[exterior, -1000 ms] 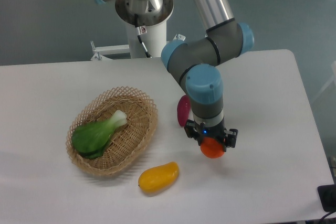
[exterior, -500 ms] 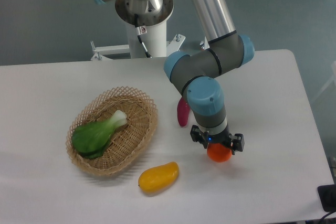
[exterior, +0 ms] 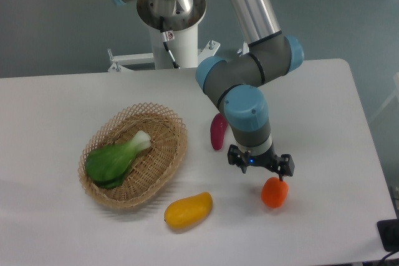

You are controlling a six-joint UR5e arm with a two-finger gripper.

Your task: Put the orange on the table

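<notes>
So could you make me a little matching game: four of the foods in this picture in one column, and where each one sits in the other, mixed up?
Things:
1. orange
2. bok choy
3. yellow mango
4. purple sweet potato

Places:
A. inside the wicker basket
B. on the table, partly hidden behind the robot's arm
C. on the table right below the robot's hand
D. on the table near the front edge, just outside the basket

Pairs: 1-C, 2-A, 3-D, 4-B

Sweet potato (exterior: pixel 218 132) partly behind arm
</notes>
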